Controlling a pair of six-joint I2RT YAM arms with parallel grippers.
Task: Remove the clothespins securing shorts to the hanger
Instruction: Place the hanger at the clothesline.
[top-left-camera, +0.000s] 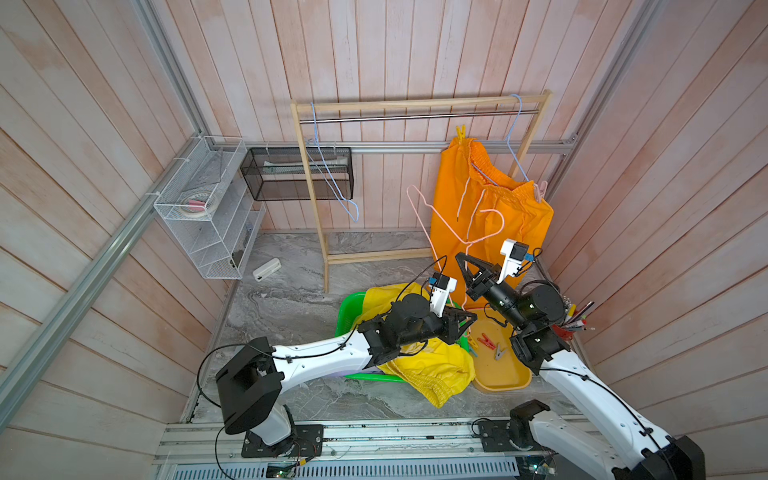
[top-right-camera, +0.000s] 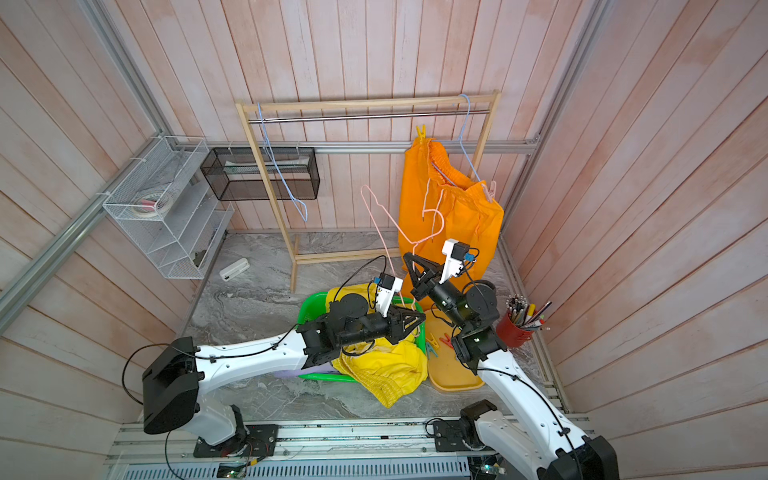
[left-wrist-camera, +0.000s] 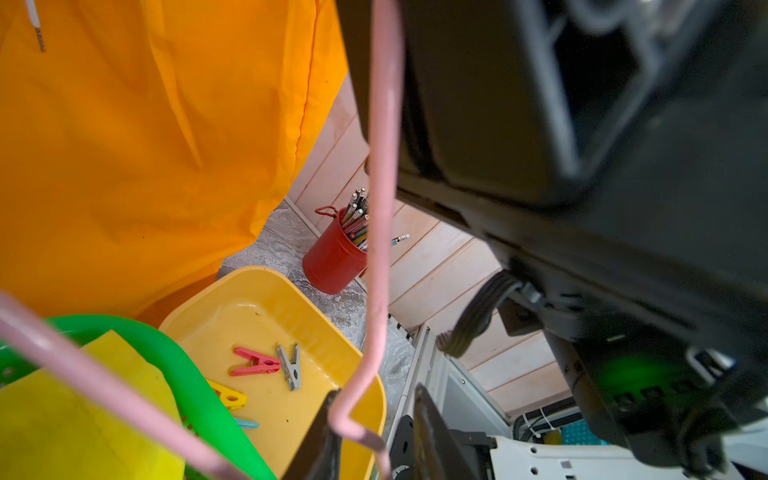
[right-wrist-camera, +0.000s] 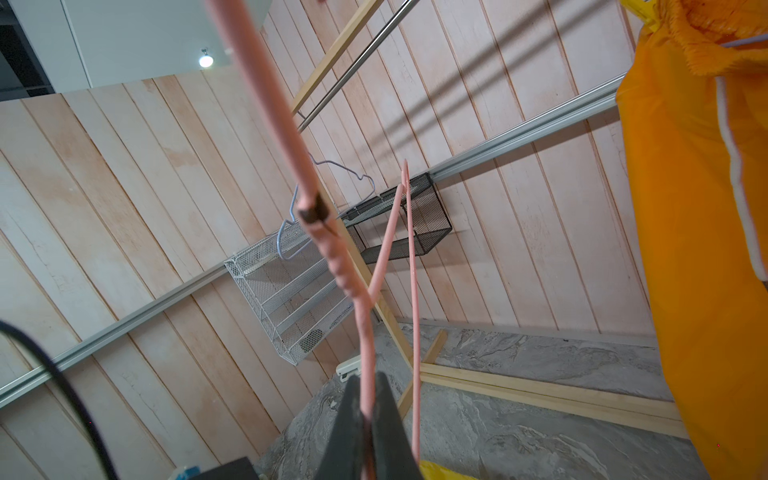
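While our right end effector (right-wrist-camera: 368, 388) clamps the pink hanger (right-wrist-camera: 361, 324) by one shoulder, beside its twisted neck, our left end effector (left-wrist-camera: 376, 392) stands parted around one hanger corner, not yet gripping.

Grey marble-look tabletop (top-left-camera: 291, 299) — green basket (top-left-camera: 347, 309), yellow tray (top-left-camera: 503, 374), red pencil cup (top-right-camera: 509, 330), wooden rack (top-left-camera: 374, 255) and a small white box (top-left-camera: 267, 269) sit on it.

lab test booth: plank walls (top-left-camera: 415, 41), aluminium framing (top-left-camera: 457, 146)

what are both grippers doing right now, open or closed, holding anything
Left gripper: open, jaws either side of the pink hanger's bend, not clamped.
Right gripper: shut on the pink hanger's shoulder, next to the neck.
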